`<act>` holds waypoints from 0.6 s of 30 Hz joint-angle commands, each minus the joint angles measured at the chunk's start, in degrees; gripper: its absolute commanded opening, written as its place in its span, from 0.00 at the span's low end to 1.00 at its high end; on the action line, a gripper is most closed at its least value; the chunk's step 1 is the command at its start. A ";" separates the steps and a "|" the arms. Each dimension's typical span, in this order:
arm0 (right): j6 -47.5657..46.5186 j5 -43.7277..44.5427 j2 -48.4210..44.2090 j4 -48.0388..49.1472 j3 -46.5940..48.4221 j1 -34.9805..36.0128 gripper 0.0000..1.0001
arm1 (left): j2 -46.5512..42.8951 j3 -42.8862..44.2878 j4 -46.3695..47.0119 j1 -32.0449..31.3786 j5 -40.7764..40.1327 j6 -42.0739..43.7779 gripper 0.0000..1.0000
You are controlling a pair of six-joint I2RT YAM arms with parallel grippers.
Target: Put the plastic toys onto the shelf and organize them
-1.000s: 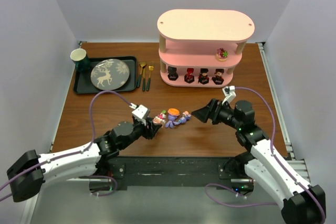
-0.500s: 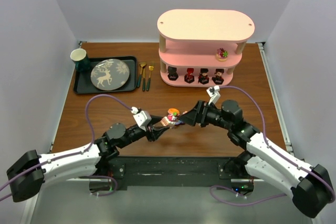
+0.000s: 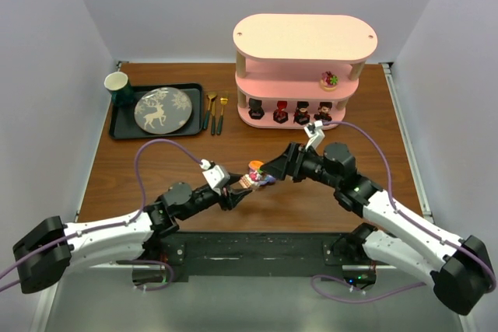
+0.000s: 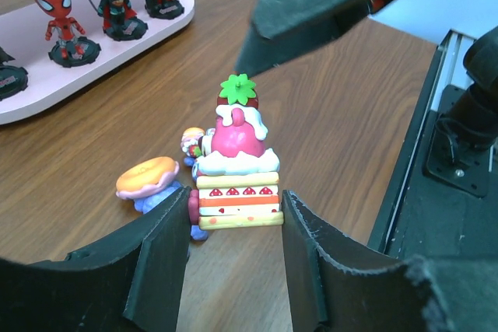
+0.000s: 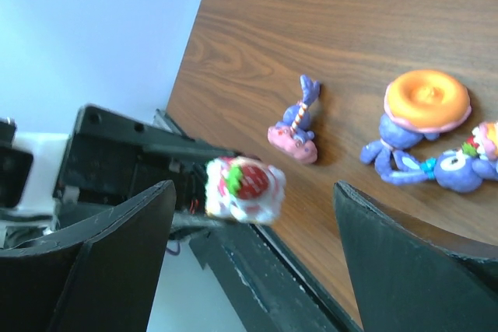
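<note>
Left gripper (image 4: 237,206) clamps the strawberry cake toy (image 4: 236,184), which half hides a bunny toy (image 4: 189,142) beyond it. Right gripper (image 5: 253,192), spread wide and holding nothing, hangs just ahead; its wrist view blurs the cake. Shelf (image 3: 303,36) stands well beyond both, with open tabletop (image 3: 117,157) off the left gripper's left

**Dark wood desk boxed in by pale walls**

A dark brown wood-grain desk (image 3: 148,165) fills a booth closed on three sides by plain lavender-white panels: a back wall (image 3: 171,5), a left wall (image 3: 39,75) and a right wall (image 3: 459,75). Silver metal rails (image 3: 398,110) run along the desk's side edges. A black plate (image 3: 257,246) spans its near edge, with a grey surface (image 3: 249,301) below. Soft, even light leaves only faint shadows.
</note>
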 commanded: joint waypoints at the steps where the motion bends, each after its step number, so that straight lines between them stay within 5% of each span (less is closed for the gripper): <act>1: -1.68 5.12 3.19 -1.77 5.83 2.08 0.84 | 1.04 4.04 2.39 -1.22 -2.19 3.56 0.00; 14: -2.74 10.31 11.46 -3.89 9.44 8.93 0.72 | 2.45 5.54 1.24 -3.07 -5.44 7.08 0.00; 17: -3.00 10.58 11.81 -3.36 9.62 9.46 0.61 | 2.45 5.54 0.89 -3.15 -5.79 7.08 0.00; 18: -3.27 10.66 11.81 -3.19 9.70 9.55 0.51 | 2.54 5.54 0.63 -3.15 -5.79 6.99 0.00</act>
